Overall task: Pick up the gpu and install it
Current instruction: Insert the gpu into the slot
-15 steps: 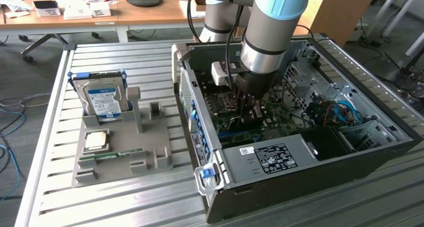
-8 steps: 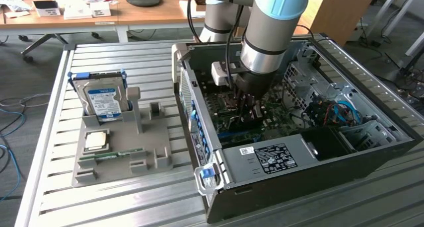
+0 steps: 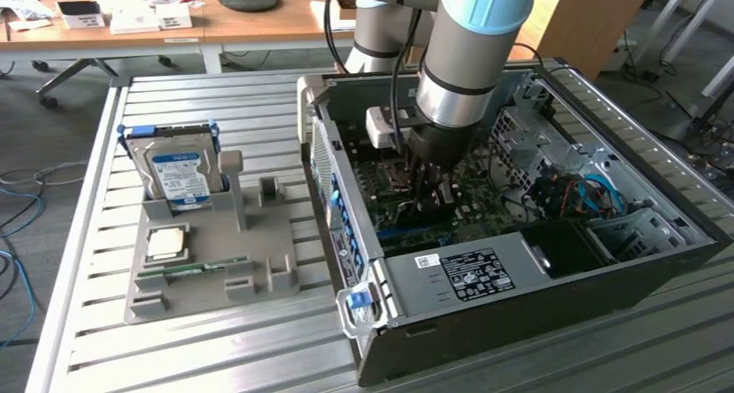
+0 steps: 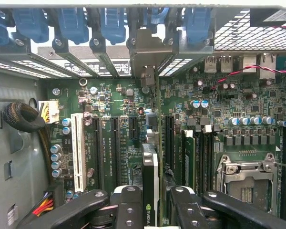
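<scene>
Watching the wrist view, you see the gripper [image 4: 150, 202] pinching the gpu [image 4: 151, 171] edge-on between its jaws, low over the motherboard [image 4: 114, 138] inside the computer case [image 3: 642, 264]. Its long axis runs along the expansion slots, its metal bracket [image 4: 150, 57] pointing at the case's rear wall. If the card's edge sits off the slot, pressing could bend it or scrape the motherboard.

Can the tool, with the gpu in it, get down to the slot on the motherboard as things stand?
Probably yes. The tool grips the gpu edge-on, inside the open case, right over the motherboard. Its bracket lines up with an open bay at the case's back wall, and nothing appears to block the way.
</scene>
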{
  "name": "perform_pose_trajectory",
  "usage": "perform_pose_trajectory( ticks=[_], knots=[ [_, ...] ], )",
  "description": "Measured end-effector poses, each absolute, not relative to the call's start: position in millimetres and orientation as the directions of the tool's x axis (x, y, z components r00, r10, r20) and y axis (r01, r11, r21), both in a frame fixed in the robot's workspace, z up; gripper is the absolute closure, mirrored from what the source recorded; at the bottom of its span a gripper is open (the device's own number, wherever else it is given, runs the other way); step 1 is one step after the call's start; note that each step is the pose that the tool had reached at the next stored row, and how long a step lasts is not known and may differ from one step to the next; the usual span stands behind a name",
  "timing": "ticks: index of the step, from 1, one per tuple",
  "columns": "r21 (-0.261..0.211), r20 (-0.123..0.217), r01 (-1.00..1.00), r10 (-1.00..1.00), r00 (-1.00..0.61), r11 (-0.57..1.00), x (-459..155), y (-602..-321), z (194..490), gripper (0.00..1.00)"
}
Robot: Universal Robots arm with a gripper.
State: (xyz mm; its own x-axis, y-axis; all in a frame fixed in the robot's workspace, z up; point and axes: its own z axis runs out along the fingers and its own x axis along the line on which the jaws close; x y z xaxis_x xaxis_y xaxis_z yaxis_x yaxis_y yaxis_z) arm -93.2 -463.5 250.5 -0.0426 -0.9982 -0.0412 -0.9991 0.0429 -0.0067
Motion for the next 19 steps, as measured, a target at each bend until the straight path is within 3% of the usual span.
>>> perform_pose_trajectory(
  ticks=[19],
  knots=[
    [-0.007, -0.041, -0.999, -0.998, -0.043, 0.043, -93.5, -463.5, 247.5, 0.73]
  ],
)
